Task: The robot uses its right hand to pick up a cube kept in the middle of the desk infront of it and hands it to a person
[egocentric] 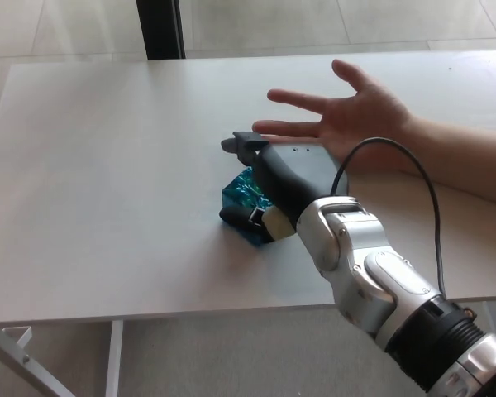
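No legible text, labels, brand marks, nos. or signs anywhere in the head view. Shiny blue-green foil-wrapped cube (241, 192): crinkled pattern only, no lettering. Black three-fingered right robot hand (269, 178) w/ silver forearm: no markings readable. Plain white desk top (107, 165): blank.
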Robot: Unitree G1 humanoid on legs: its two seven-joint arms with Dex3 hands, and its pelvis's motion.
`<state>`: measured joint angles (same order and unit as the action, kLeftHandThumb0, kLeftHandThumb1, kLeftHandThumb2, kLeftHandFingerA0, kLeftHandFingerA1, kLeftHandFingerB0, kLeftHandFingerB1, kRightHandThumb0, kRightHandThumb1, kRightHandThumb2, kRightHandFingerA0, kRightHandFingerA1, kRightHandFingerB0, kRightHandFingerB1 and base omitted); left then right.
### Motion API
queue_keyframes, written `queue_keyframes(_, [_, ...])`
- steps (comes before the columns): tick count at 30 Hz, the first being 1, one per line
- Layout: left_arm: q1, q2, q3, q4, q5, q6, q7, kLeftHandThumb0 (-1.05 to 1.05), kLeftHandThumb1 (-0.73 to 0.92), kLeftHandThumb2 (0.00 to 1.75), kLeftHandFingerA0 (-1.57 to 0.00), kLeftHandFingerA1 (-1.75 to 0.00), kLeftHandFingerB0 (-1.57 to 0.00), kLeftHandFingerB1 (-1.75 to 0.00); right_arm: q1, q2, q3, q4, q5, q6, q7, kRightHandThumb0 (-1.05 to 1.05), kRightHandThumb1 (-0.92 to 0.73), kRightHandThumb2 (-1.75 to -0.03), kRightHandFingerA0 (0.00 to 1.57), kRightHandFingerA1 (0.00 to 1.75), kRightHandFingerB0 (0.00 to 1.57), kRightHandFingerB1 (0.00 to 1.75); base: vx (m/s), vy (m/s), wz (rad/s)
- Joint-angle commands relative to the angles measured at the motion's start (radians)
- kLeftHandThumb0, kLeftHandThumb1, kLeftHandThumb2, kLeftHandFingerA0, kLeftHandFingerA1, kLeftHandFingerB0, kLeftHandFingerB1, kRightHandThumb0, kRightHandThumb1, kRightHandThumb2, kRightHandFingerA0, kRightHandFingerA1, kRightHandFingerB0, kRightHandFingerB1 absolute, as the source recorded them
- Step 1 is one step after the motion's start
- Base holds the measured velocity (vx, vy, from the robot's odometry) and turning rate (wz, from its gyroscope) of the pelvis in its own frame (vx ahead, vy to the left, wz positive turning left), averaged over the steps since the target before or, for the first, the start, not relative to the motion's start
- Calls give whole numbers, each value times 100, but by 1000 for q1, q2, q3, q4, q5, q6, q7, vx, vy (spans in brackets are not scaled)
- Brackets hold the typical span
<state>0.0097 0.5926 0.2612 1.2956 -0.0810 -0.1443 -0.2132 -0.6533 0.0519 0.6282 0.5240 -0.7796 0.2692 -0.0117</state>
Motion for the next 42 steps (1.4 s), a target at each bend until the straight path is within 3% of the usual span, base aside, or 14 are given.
queue_keyframes(1, [-7,12,-4,-1,14,-19,-12,-74,75,62,-71,-59,-57,-44,-65,21,114,102,-84,221,290,-83,-58,-96,91,124,15,49,0,0,0])
queue_keyframes(5, [-2,11,-6,6,19,-27,-8,-75,74,62,-70,-57,-58,-44,-52,-10,202,86,-168,261,317,-60,-55,-88,90,124,17,47,0,0,0])
queue_keyframes(6, [-1,12,-6,3,16,-27,-14,-75,74,62,-69,-56,-58,-44,-47,-18,220,78,-183,268,317,-46,-67,-60,80,139,24,36,0,0,0])
queue_keyframes(9, [13,15,-10,-5,17,-13,-21,-73,75,63,-70,-59,-59,-44,-6,-49,285,74,-234,267,297,-46,-61,-62,87,141,29,38,0,0,0])
queue_keyframes(14, [23,19,-22,-3,28,-17,-13,-74,75,63,-72,-60,-58,-44,-35,-47,391,172,-294,300,399,-53,-78,-66,80,141,40,45,0,0,0])
queue_keyframes(17, [24,17,-17,0,20,-14,-16,-72,75,63,-70,-57,-57,-43,-29,-62,404,161,-293,307,411,-41,-63,-62,82,144,58,54,0,0,0])
queue_keyframes(21, [20,17,-12,5,15,-10,-20,-73,75,63,-69,-56,-58,-43,-23,-93,406,121,-293,310,415,-43,-63,-70,80,151,59,70,0,0,0])
queue_keyframes(24, [13,16,-12,6,16,-11,-14,-74,75,63,-72,-58,-60,-44,-35,-105,415,122,-305,300,414,-39,-57,-65,84,154,58,57,0,0,0])
queue_keyframes(27, [14,15,-12,5,15,-16,-12,-73,75,63,-71,-57,-60,-44,5,-115,384,92,-301,306,298,-37,-52,-65,88,160,69,64,0,0,0])
queue_keyframes(28, [16,18,-10,2,13,-31,-22,-72,76,63,-69,-57,-59,-45,47,-130,335,65,-279,255,120,-30,-53,-72,93,168,78,86,0,0,0])
queue_keyframes(31, [14,21,-11,-5,12,-15,-28,-72,76,63,-67,-55,-57,-43,122,-156,246,20,-224,123,-127,-30,-51,-68,90,173,78,78,0,0,0])
queue_keyframes(35, [17,21,-8,-9,8,-18,-33,-72,77,63,-67,-56,-57,-44,158,-157,189,8,-195,40,-236,-33,-56,-69,83,175,76,87,0,0,0])
queue_keyframes(38, [13,18,-3,3,5,-18,-30,-76,76,63,-68,-56,-57,-44,183,-145,121,9,-137,-60,-325,-28,-55,-81,85,175,73,130,0,0,0])
queue_keyframes(42, [14,19,-3,3,6,-20,-28,-74,77,63,-70,-57,-59,-44,212,-131,54,-27,-97,-132,-391,-24,-66,-99,92,175,74,148,0,0,0])
